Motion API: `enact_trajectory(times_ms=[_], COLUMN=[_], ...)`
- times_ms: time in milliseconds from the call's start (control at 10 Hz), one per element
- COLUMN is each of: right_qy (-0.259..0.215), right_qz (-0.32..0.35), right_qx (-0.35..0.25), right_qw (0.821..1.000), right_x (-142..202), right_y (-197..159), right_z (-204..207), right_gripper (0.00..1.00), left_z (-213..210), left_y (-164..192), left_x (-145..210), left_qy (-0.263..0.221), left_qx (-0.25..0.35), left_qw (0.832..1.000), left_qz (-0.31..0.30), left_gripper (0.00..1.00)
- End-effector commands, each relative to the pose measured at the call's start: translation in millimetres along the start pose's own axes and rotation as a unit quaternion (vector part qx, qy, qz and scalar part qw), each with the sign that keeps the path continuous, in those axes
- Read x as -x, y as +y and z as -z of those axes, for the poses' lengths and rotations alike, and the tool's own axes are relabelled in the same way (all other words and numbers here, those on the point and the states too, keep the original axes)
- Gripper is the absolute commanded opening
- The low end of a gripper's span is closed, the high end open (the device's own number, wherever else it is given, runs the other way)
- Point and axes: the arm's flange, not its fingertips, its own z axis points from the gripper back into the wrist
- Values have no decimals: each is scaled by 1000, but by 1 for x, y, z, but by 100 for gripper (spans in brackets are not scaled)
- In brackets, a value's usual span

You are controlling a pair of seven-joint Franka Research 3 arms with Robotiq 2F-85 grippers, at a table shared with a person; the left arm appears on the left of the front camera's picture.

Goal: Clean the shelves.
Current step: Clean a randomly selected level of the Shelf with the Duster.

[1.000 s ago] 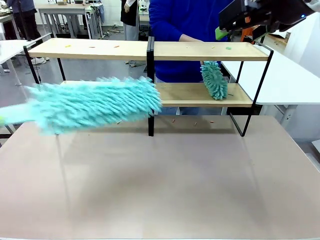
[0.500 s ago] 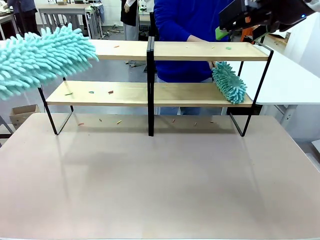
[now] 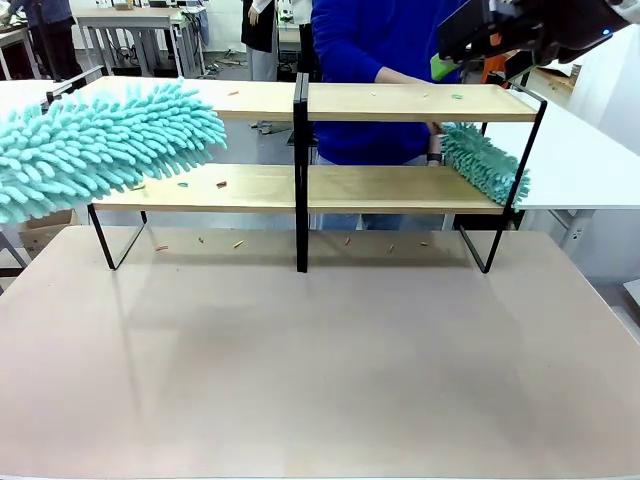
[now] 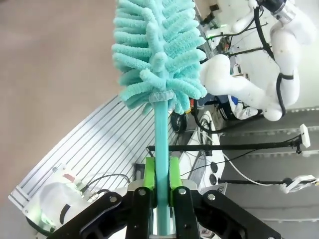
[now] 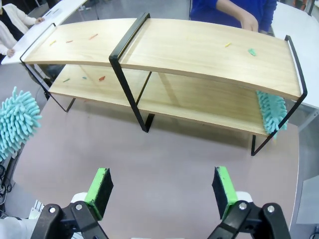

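Clamped tight on the thin teal handle of a fluffy duster (image 3: 100,150), the left gripper (image 4: 161,172) has both green pads pressed against the stick, and the mop head sticks out well beyond them. From the front, that head hangs at the left end of the shelves (image 3: 380,102), which stand across the far half of the table (image 3: 320,350). It overlaps the left end of the top left board and reaches down toward the lower one; whether the fibres touch the wood I cannot tell. The right gripper (image 5: 162,191) hovers high above the table in front of the shelves with its fingers spread wide and nothing between them. A second duster (image 3: 485,162) is held at the right end of the lower right board by a person whose other hand (image 5: 247,21) is at the far edge of the top board. Small coloured scraps (image 3: 200,184) sit on the lower left board, more dot the top boards, and a few lie on the table under the shelves. Sweeping of the left half looks to be the step in hand, with much left to do. The next stroke probably calls for bringing the head down flat on a board and drawing it along, steering clear of the black central post.
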Motion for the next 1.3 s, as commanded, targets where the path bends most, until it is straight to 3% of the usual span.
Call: enact_trajectory(times_ms=[0,300,500,600,700,800,900,1000,1100,1200], right_qy=[0,0,0,0,0,0,0,0,0,0], right_qz=[1,1,1,1,1,1,1,1,1,1], right_qx=[-2,-2,-2,-2,-2,-2,-2,-2,-2,-2], right_qw=[1000,1000,1000,1000,1000,1000,1000,1000,1000,1000], right_x=[-2,-2,-2,-2,-2,-2,-2,-2,-2,-2], right_y=[-1,-1,-1,-1,-1,-1,-1,-1,-1,-1], right_z=[0,0,0,0,0,0,0,0,0,0], right_gripper=[100,100,100,100,100,100,100,100,100,100], left_z=[12,44,65,75,70,79,83,95,117,143], left_y=[-30,-87,-114,-121,-108,-119,-127,-134,-145,-157], left_x=[-37,-137,-191,-187,-174,-191,-165,-175,-202,-223], left_qy=[-5,-3,-78,-4,-41,-37,-77,-159,-197,-199], left_qx=[21,-29,-59,-27,-45,-46,-20,-45,-59,-80], left_qw=[999,993,985,992,991,990,993,980,972,974], left_qz=[-29,-113,-141,-123,-122,-127,-87,-113,-111,-71], left_gripper=[13,13,13,13,13,13,13,13,13,13])
